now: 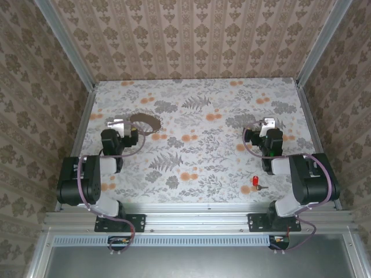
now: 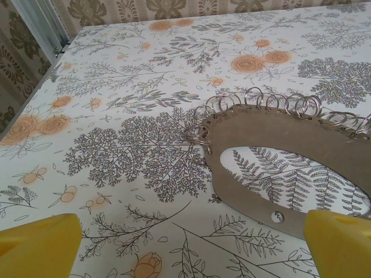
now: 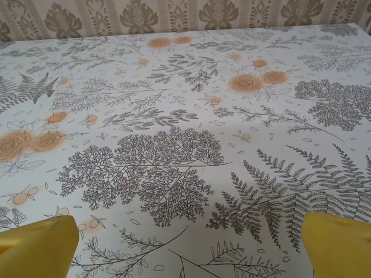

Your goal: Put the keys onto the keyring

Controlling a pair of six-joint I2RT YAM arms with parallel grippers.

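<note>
Far left on the floral bench (image 1: 197, 104): left gripper (image 1: 119, 124) with jaws spread wide, gripping nothing. Just to its right, lying flat on the bench: keyring (image 1: 145, 122), a dark brown oval loop. From the left wrist, its brown band (image 2: 278, 124) edged along the far side by a row of small silvery rings (image 2: 261, 102), the right yellow fingertip (image 2: 339, 246) overlapping the band's near edge, contact impossible to judge. Further right, well apart from the keyring: right gripper (image 1: 266, 123), likewise wide apart and holding nothing, above bare floral print. Near the front edge, close to the right arm's base and well away from the loop: red-headed key (image 1: 255, 181), flat on the bench, dark blade pointing right.
</note>
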